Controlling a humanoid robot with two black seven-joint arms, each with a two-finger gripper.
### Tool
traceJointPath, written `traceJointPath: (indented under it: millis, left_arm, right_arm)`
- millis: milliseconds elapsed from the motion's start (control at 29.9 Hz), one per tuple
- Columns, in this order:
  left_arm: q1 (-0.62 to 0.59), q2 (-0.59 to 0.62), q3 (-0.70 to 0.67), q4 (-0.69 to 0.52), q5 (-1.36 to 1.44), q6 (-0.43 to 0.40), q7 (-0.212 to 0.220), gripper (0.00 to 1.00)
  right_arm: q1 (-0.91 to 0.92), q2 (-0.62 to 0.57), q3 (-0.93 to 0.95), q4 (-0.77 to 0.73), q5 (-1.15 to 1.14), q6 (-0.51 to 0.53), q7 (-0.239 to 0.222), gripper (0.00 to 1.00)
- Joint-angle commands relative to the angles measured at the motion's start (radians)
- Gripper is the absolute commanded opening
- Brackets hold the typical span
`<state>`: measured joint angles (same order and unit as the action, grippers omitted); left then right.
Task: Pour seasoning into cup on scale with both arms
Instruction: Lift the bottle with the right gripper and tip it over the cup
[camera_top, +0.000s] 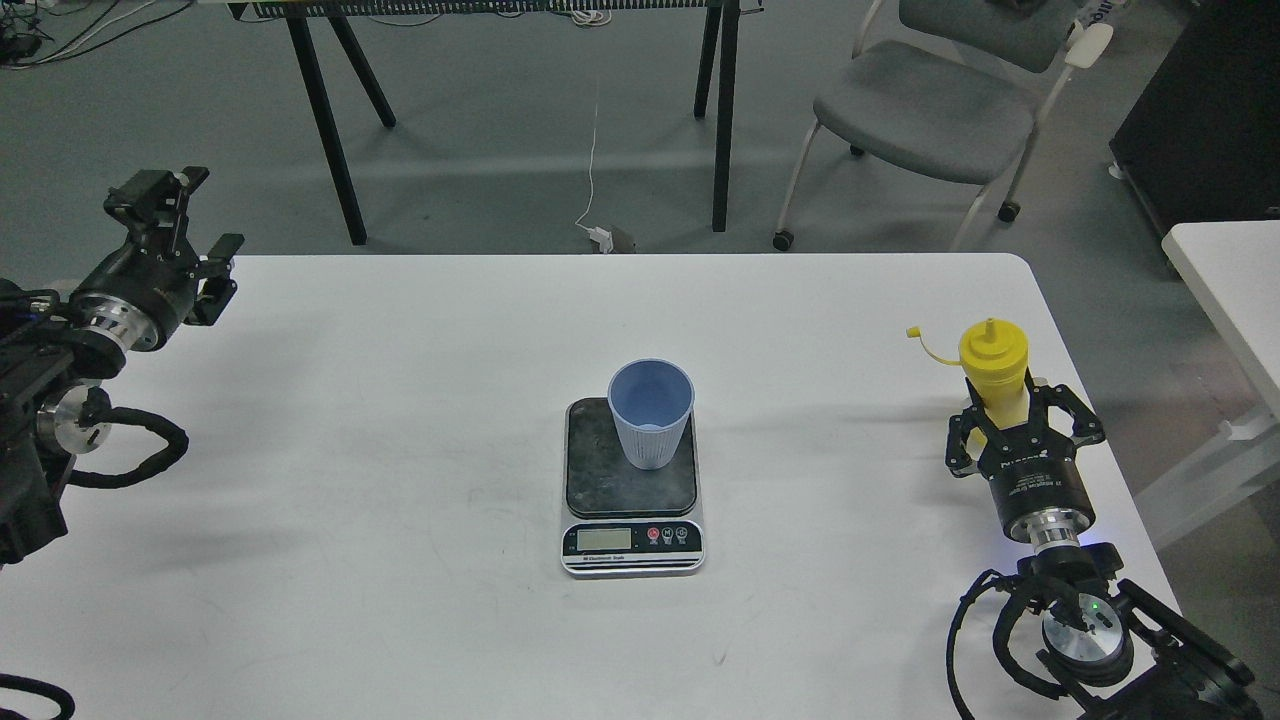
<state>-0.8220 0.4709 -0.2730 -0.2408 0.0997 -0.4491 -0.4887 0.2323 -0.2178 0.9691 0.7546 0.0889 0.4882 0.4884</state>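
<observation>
Seasoning: yellow plastic squeeze bottle (995, 372) with rounded shoulder, pointed nozzle and small tethered cap sticking out to its left; upright near the table's right edge.
Right gripper: black claw gripper (1022, 424) on a silver-ringed wrist, fingers clamped on the bottle's body from both sides.
Cup: light blue, finely ribbed, tapered plastic cup (651, 413), upright on the platform's rear part.
Scale: flat digital scale (631, 488), dark scuffed square platform, white base, LCD and round buttons at front, mid-table.
Left gripper: black claw gripper (178, 232) at the table's far left corner, fingers apart, holding nothing.
Table: smooth white table (400, 450) with rounded corner.
</observation>
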Motion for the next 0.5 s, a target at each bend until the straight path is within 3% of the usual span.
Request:
traceJointPath:
  millis: [0,134,401,468]
  left_arm:
    - [0.0,0.0,0.0,0.0,0.0,0.0,0.0,0.82]
    - [-0.003,0.0,-0.002,0.0,0.0,-0.003,0.0,0.82]
    - [-0.012,0.0,-0.009,-0.002,-0.002,-0.005,0.0,0.82]
    - [-0.014,-0.011,-0.011,-0.002,-0.003,-0.005,0.0,0.82]
  right_arm:
    - [0.01,-0.008,-0.007,0.022,-0.027,0.001,0.0,0.38]
    - [0.059,-0.083,-0.007,0.075,-0.255,0.001,0.0,0.37]
    - [0.329,-0.222,-0.145,0.153,-0.979,-0.005,0.0,0.38]
    - [0.405,-0.248,-0.208,0.187,-1.067,-0.103,0.0,0.38]
